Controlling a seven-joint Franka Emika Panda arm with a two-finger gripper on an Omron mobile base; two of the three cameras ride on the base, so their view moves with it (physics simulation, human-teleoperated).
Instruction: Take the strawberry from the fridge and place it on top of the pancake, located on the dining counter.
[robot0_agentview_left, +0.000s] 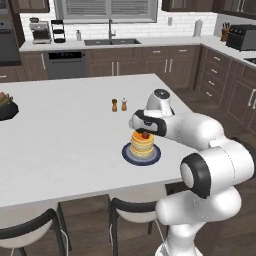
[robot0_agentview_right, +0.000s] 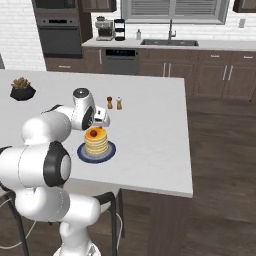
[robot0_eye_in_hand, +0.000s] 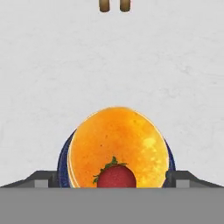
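The strawberry (robot0_eye_in_hand: 116, 176) lies on top of the pancake (robot0_eye_in_hand: 118, 140), near the stack's edge closest to the hand; it also shows as a red dot (robot0_agentview_left: 145, 135) (robot0_agentview_right: 93, 133). The orange-tan stack (robot0_agentview_left: 142, 145) sits on a dark blue-grey plate (robot0_agentview_left: 128, 156) on the white dining counter (robot0_agentview_left: 75, 130). My gripper (robot0_eye_in_hand: 113, 178) hangs just above the stack, open, its dark fingertips (robot0_eye_in_hand: 43, 177) spread wider than the fruit and not touching it. From the base views the hand (robot0_agentview_left: 146, 125) (robot0_agentview_right: 99, 123) hovers right over the pancake (robot0_agentview_right: 96, 143).
Two small brown shakers (robot0_agentview_left: 119, 105) (robot0_agentview_right: 114, 102) (robot0_eye_in_hand: 114, 5) stand on the counter beyond the plate. A dark bowl with a plant (robot0_agentview_right: 22, 90) sits at the far left. Dark-backed chairs (robot0_agentview_left: 131, 210) line the near edge; the counter's right edge (robot0_agentview_right: 189, 150) drops to the wood floor.
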